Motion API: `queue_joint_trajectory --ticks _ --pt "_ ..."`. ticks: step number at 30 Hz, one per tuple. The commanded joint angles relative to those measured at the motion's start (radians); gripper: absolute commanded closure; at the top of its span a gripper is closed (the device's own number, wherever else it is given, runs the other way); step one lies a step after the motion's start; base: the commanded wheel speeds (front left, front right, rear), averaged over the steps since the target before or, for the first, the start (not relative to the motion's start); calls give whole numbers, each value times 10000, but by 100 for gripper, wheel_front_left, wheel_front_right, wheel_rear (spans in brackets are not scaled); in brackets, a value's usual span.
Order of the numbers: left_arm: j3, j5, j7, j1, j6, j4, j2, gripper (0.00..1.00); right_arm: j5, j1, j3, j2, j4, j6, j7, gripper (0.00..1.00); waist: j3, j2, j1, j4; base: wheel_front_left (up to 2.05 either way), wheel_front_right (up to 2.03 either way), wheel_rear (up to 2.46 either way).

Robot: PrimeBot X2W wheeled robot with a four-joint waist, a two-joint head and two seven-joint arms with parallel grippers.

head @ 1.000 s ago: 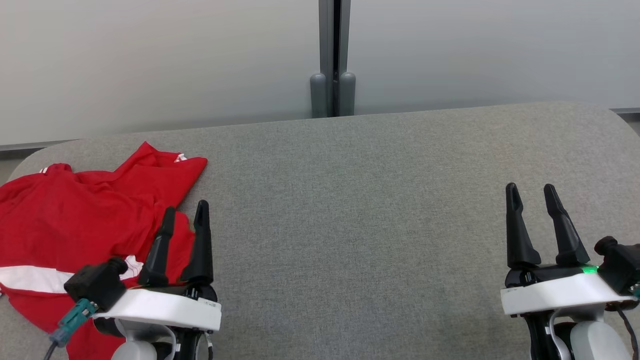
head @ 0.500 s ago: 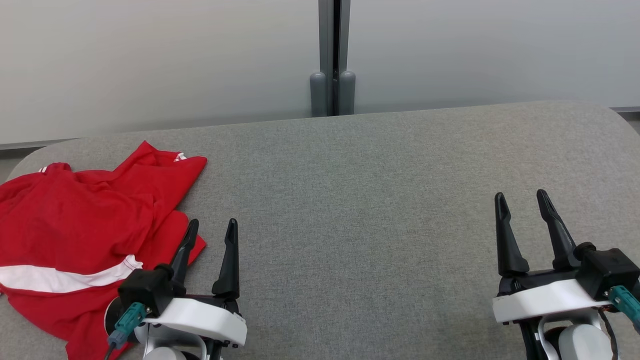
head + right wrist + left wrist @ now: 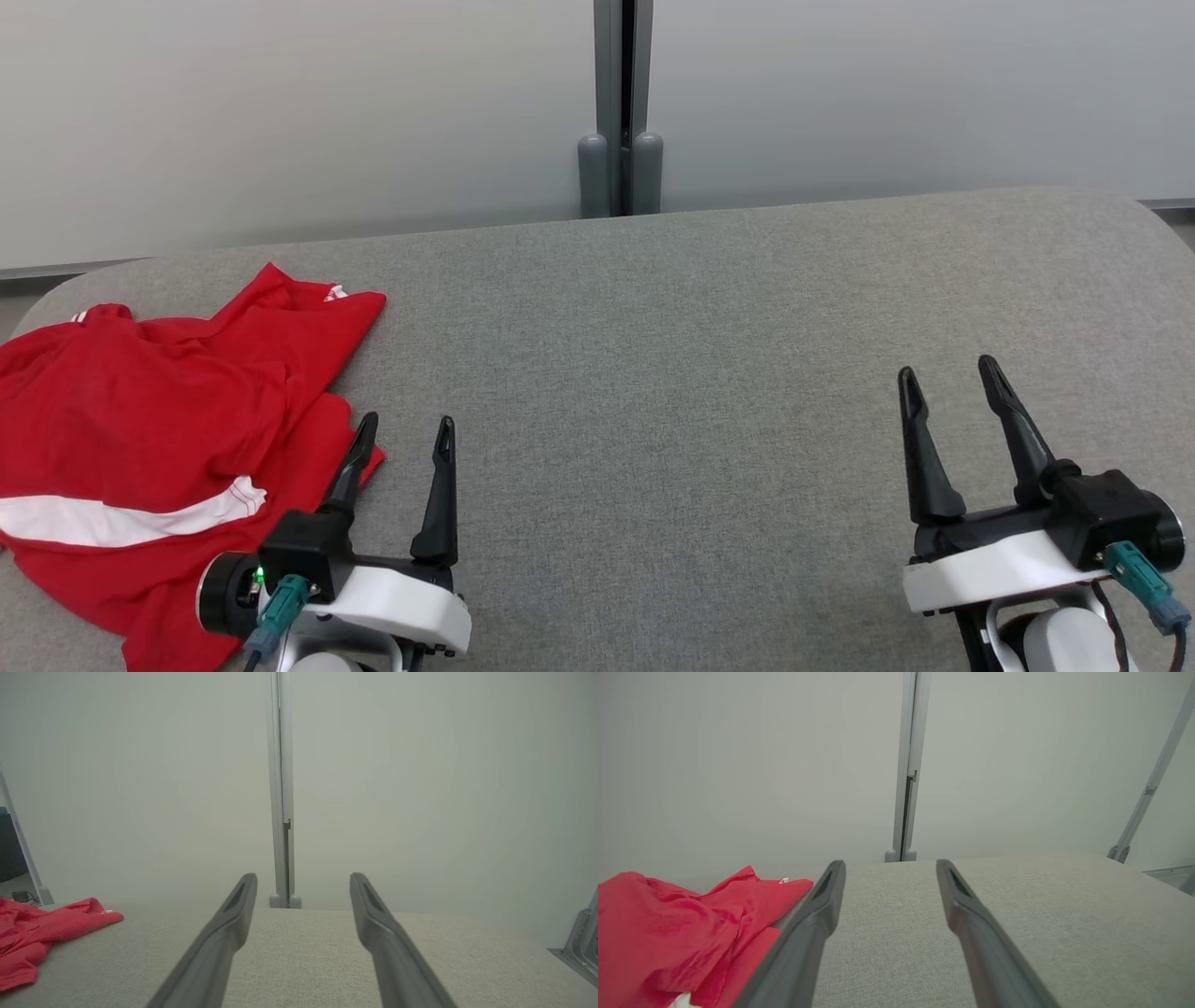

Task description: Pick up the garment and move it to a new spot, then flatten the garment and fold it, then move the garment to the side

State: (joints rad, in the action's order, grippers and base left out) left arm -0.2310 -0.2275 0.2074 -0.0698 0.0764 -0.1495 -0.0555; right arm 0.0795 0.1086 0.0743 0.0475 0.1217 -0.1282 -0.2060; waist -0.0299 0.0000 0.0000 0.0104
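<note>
Grey woven fabric covers the table (image 3: 709, 373), which has rounded far corners and stands against a pale, plain wall (image 3: 280, 112) made of two panels. Between the panels runs a grey vertical post (image 3: 621, 84), and at its foot two small rounded caps (image 3: 620, 175) sit just behind the far edge of the table. In the left wrist view a slanted metal strut (image 3: 1153, 784) stands before the wall, beyond the far right corner.

The red garment (image 3: 140, 420), with white stripes, lies crumpled at the left edge of the table. It reaches from near the far left corner toward the near edge, and part of it goes out of the head view on the left.

The left gripper (image 3: 407, 423) is close to the near edge, just beside the right border of the garment. Its fingers are spread apart and hold nothing; whether the left finger touches the cloth I cannot tell. The right gripper (image 3: 947, 368) is well apart from it, near the right edge over bare fabric, fingers also spread and empty.
</note>
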Motion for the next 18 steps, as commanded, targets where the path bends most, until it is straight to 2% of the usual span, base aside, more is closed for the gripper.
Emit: queue_joint_trajectory --ticks 1,18 --pt "12 159 95 -159 76 32 -57 0 -87 157 29 27 -49 -37 -123 0 3 0 0 -3 0 0 0" --pt "196 -119 418 114 -186 -129 43 0 1658 142 403 41 678 -36 -467 0 -32 0 0 -23 0 0 0"
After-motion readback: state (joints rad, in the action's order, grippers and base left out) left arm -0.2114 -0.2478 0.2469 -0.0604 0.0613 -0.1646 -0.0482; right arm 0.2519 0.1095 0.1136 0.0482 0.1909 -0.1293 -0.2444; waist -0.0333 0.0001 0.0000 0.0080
